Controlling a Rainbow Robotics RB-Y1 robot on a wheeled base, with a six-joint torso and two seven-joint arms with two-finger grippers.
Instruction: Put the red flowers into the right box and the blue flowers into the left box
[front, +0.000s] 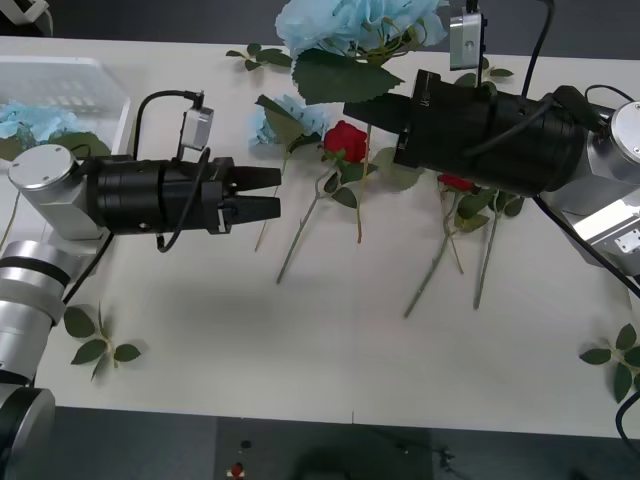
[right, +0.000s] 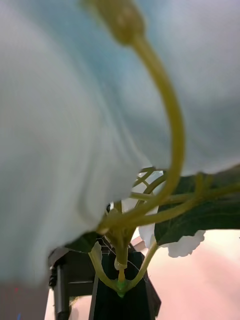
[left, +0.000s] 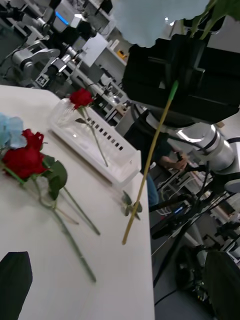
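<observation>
My right gripper (front: 352, 108) is raised over the table's far middle, shut on the stem of a pale-blue flower (front: 350, 25). The stem (right: 120, 280) sits between its fingers, and its long end (left: 150, 160) hangs free. Another blue flower (front: 285, 120) lies on the table beside a red rose (front: 345, 140). A second red rose (front: 455, 182) is partly under the right arm. My left gripper (front: 262, 194) hovers open at mid-left, pointing toward them. The left box (front: 100, 75) holds one blue flower (front: 20, 120). The right box (left: 122, 160) holds one red rose (left: 80, 97).
Loose green leaf sprigs lie at the front left (front: 100, 345), the right edge (front: 615, 360) and the far side (front: 260, 55). Long green stems (front: 300, 235) fan toward the front. The table's front edge (front: 300, 420) runs below a bare white stretch.
</observation>
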